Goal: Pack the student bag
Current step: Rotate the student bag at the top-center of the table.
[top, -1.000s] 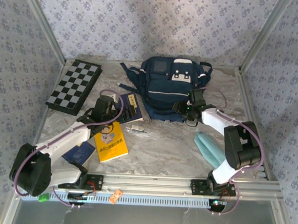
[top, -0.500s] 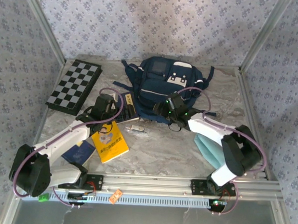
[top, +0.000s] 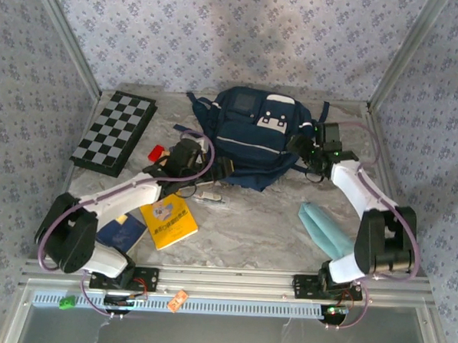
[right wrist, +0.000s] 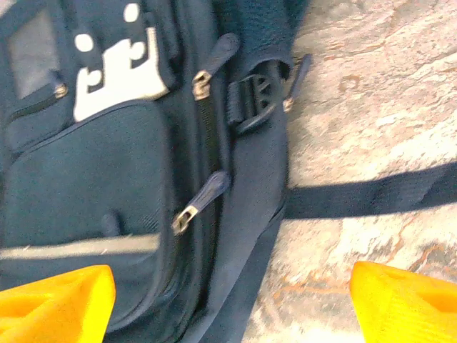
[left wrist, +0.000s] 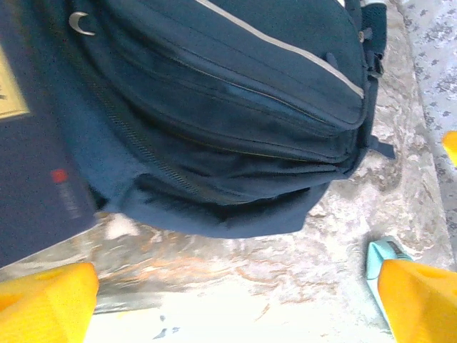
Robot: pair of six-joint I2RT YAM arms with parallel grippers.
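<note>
A marble-patterned table (top: 272, 220) carries a navy student bag (top: 254, 138) lying flat. Left of the bag lies a black-and-white chessboard (top: 113, 132), with a small red object (top: 156, 152) between them. In front of the bag, leftward, lie a yellow book (top: 170, 221) and a dark blue booklet (top: 123, 233); rightward, a pale teal folded item (top: 327, 229).

Left arm (top: 112, 200) is stretched out low, elbow back by its base, forearm running forward and to the right. The left gripper (top: 216, 169) is wide open, yellow fingertips (left wrist: 43, 304) way apart. Right arm (top: 355, 186) rises from its base, folds at the elbow and angles forward and a bit left, and the right gripper (top: 302, 147) is spread wide too, with nothing between its fingers (right wrist: 407, 304).
</note>
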